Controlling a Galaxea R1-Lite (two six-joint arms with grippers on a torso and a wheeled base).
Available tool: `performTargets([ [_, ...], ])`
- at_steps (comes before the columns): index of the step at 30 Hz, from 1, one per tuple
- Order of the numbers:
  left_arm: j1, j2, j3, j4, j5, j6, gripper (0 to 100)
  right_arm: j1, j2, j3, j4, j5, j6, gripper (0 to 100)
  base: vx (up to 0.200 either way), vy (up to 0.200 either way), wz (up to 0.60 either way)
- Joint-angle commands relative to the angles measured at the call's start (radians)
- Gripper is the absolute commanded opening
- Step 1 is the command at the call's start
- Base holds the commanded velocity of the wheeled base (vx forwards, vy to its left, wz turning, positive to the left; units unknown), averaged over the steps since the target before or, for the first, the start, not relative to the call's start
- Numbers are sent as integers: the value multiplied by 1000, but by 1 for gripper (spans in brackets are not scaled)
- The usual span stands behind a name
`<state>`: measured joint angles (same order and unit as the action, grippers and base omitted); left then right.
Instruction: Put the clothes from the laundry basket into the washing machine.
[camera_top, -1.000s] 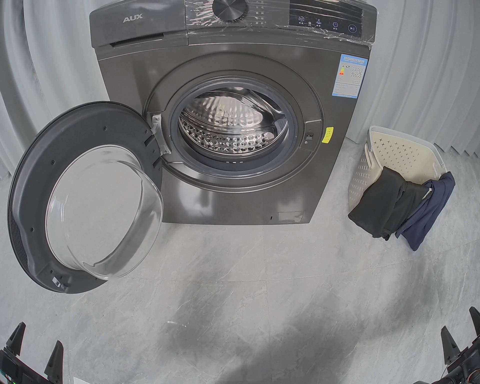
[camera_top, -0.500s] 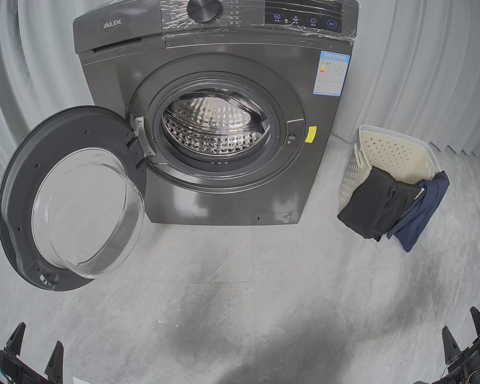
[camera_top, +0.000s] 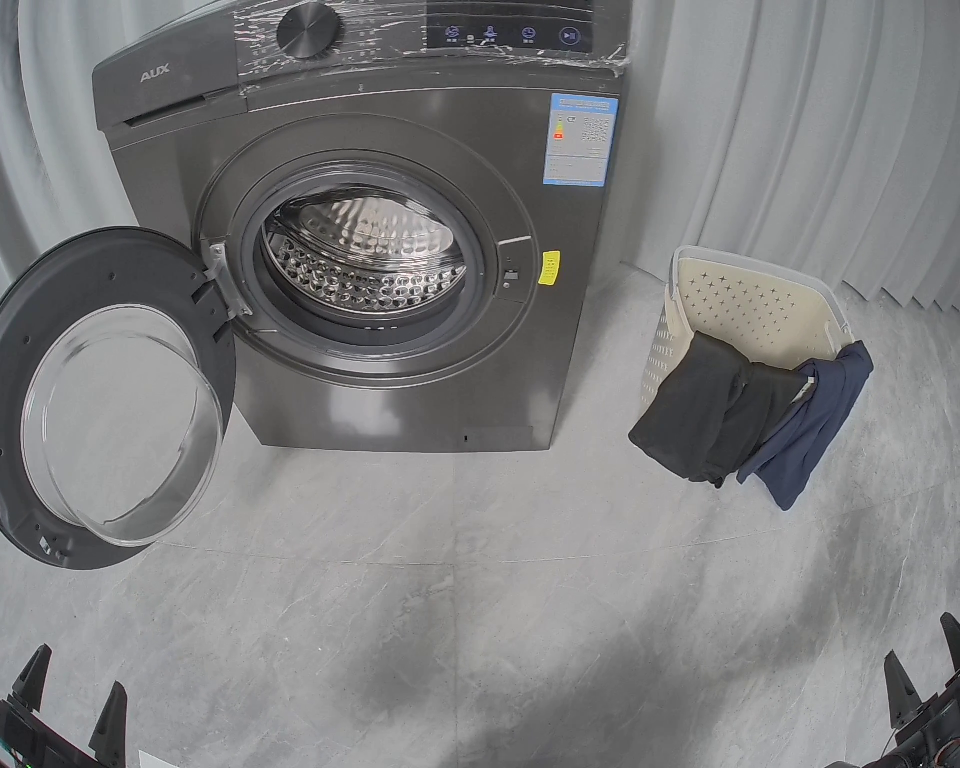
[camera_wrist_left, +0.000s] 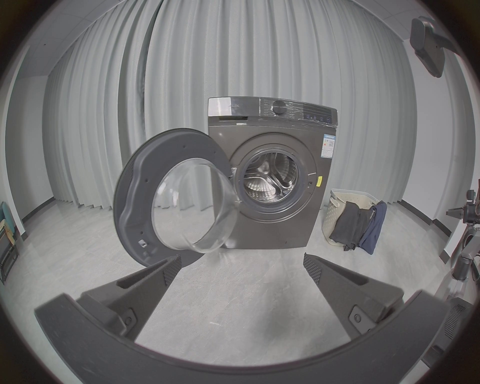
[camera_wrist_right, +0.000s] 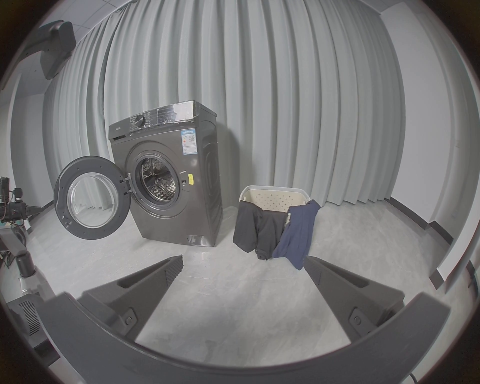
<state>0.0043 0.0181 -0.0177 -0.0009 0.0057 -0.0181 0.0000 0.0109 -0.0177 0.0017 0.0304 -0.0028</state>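
Note:
A grey front-loading washing machine (camera_top: 400, 300) stands at the back, its round door (camera_top: 100, 400) swung wide to the left and its steel drum (camera_top: 360, 255) bare. To its right a cream laundry basket (camera_top: 760, 300) stands on the floor. A black garment (camera_top: 710, 410) and a navy garment (camera_top: 810, 425) hang over the basket's front rim. My left gripper (camera_top: 70, 695) is open at the lower left corner. My right gripper (camera_top: 925, 660) is open at the lower right corner. Both are far from the clothes. The basket (camera_wrist_right: 275, 197) and the machine (camera_wrist_left: 272, 175) also show from the wrists.
Pale pleated curtains (camera_top: 800, 130) line the wall behind the machine and basket. Grey tiled floor (camera_top: 500, 600) stretches between me and both. The open door (camera_wrist_left: 170, 200) juts out over the floor on the left side.
The whole head view has shifted left, so the camera has moved right toward the basket. The machine, basket and clothes have kept their places. Both grippers stay open.

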Motion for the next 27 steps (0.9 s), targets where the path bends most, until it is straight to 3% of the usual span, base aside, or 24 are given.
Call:
performTargets([
  [1,0,-13,18,-1,0,0,100,0,-3,18,0,0,0,100,0,-200,0],
  [17,2,-15,18,-1,2,7,100,0,-3,18,0,0,0,100,0,-200,0],
  [27,2,-13,18,1,2,12,100,0,-3,18,0,0,0,100,0,0,0],
])
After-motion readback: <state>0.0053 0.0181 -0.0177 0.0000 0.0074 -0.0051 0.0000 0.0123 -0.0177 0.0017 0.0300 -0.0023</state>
